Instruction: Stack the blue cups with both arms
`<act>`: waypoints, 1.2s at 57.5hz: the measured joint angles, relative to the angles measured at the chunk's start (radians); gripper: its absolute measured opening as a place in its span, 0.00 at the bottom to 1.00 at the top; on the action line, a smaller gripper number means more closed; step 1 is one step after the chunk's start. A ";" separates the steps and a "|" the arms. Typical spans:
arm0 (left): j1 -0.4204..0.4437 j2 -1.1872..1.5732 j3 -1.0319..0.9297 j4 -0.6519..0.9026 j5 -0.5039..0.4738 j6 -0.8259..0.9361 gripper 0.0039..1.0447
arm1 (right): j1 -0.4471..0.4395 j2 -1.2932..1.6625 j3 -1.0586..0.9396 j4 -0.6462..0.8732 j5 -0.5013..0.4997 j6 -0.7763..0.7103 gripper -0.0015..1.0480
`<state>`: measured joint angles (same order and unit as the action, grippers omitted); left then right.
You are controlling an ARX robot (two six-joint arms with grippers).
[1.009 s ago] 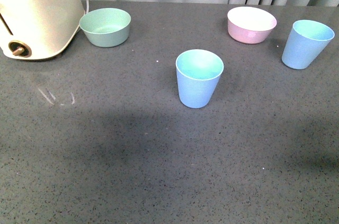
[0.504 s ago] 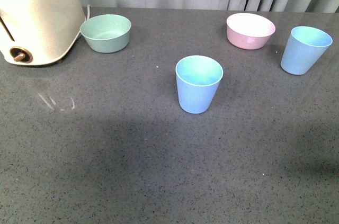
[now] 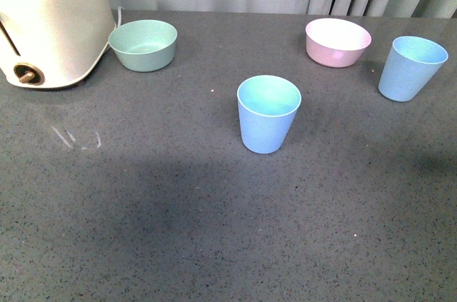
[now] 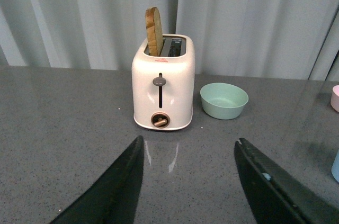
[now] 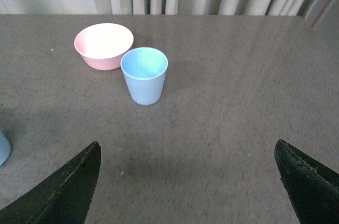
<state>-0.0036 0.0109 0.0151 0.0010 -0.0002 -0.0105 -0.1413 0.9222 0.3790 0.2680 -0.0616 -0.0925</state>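
Two light blue cups stand upright on the grey table. One cup [image 3: 268, 114] is at the table's middle, the other [image 3: 410, 68] at the far right beside the pink bowl. Neither arm shows in the front view. My right gripper [image 5: 187, 143] is open and empty, with the right-hand cup [image 5: 144, 75] a good way ahead of its fingers. A sliver of the middle cup [image 5: 2, 147] shows at that view's edge. My left gripper [image 4: 189, 139] is open and empty, facing the toaster, with an edge of a blue cup [image 4: 335, 166] off to one side.
A white toaster [image 3: 50, 23] with a slice of bread [image 4: 153, 30] in it stands at the back left. A mint-green bowl [image 3: 143, 44] sits beside it. A pink bowl [image 3: 338, 41] is at the back right. Curtains hang behind the table's far edge.
The front view has shifted slightly, so everything sits a little lower in the picture. The cups and bowls stand where they were on the table.
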 joint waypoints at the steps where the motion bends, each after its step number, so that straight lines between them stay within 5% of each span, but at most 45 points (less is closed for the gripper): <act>1: 0.000 0.000 0.000 0.000 0.000 0.000 0.61 | -0.002 0.029 0.018 0.007 -0.003 -0.010 0.91; 12: 0.000 0.000 0.000 0.000 0.000 0.000 0.93 | 0.064 0.531 0.349 -0.019 0.010 -0.243 0.91; 33: 0.000 0.000 0.000 0.000 0.000 0.002 0.92 | 0.202 0.940 0.748 -0.179 0.087 -0.380 0.91; 69: 0.000 0.000 0.000 0.000 0.000 0.002 0.92 | 0.241 1.186 1.006 -0.317 0.119 -0.367 0.91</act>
<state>-0.0036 0.0109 0.0151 0.0010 0.0002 -0.0082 0.1001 2.1082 1.3853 -0.0486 0.0578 -0.4599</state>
